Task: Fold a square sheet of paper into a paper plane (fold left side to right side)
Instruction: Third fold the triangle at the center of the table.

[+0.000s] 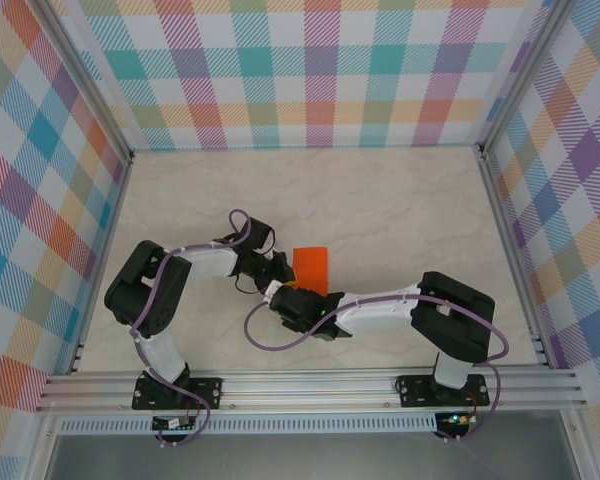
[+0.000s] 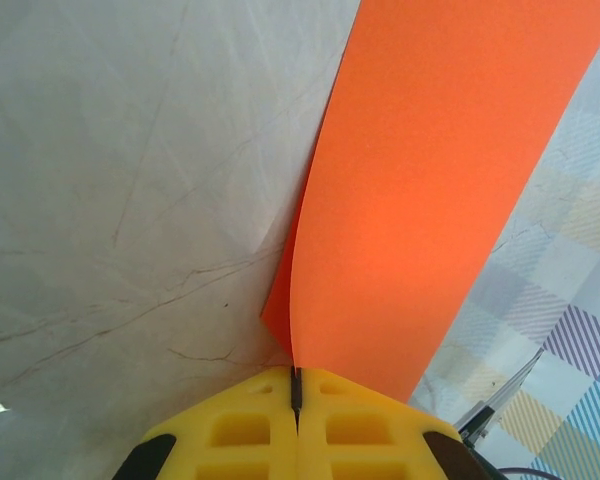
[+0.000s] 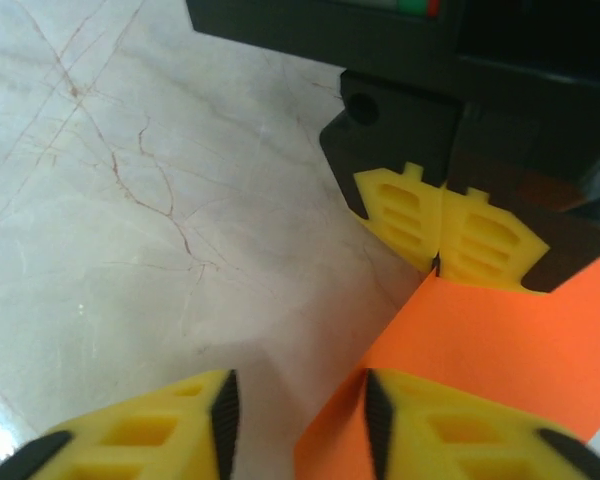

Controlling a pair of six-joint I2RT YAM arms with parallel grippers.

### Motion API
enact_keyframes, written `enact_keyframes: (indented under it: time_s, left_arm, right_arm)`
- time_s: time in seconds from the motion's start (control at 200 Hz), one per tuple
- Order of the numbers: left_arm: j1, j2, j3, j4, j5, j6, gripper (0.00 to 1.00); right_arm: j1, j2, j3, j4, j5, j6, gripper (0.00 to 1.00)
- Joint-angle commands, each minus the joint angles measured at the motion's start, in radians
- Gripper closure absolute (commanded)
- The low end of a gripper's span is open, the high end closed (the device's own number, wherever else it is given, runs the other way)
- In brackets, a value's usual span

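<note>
Pale veined marble tabletop (image 1: 380, 200); pastel plaid walls (image 1: 320, 70) on three sides; aluminium rail (image 1: 310, 385) along near edge.

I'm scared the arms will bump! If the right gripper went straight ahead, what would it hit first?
Probably the edge of the orange paper just ahead of the right gripper, then the left gripper pinching that paper. Depth is hard to judge.

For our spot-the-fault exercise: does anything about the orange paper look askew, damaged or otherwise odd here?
No tear or stray crease shows. The square sheet of paper is not flat, though: the left gripper pinches one edge and the sheet bows up off the table. The right gripper stands open at its edge.
</note>
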Motion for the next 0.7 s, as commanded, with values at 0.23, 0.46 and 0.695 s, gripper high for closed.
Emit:
enact_keyframes:
  time_s: [0.23,0.46,0.695]
  left_arm:
    - [-0.013,-0.020,0.043,-0.040,-0.011,0.020,1.00]
    - [-0.003,-0.066,0.073,-0.121,-0.042,0.079,0.72]
    - [0.074,-0.135,0.115,-0.250,-0.012,0.179,0.46]
  right_arm:
    - [0.003,-0.057,-0.035,-0.018,0.004,0.003,0.95]
    - [-0.001,-0.069,-0.063,-0.020,-0.018,0.042,1.00]
    - [-0.014,-0.080,-0.077,-0.020,-0.056,0.069,1.00]
